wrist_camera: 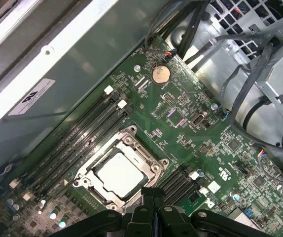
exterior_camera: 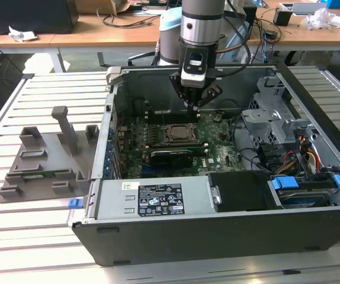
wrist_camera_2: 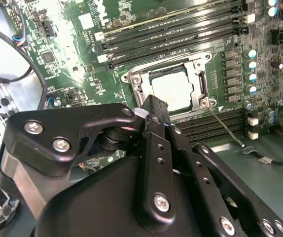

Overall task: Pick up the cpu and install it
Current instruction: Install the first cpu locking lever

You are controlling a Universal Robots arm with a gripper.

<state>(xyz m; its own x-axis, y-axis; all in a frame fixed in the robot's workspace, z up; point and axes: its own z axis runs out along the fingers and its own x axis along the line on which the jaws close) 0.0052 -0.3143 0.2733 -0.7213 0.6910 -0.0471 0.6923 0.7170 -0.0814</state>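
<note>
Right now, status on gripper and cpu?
Gripper shut, empty, above the board. Cpu lies flat in the socket, apart from the fingertips. Nothing between them.

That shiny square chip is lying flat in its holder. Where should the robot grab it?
Probably by two opposite edges of the cpu, coming straight down from above. It lies flat, top up, and the socket frame hugs it all round, so nothing could slide in from the side.
</note>
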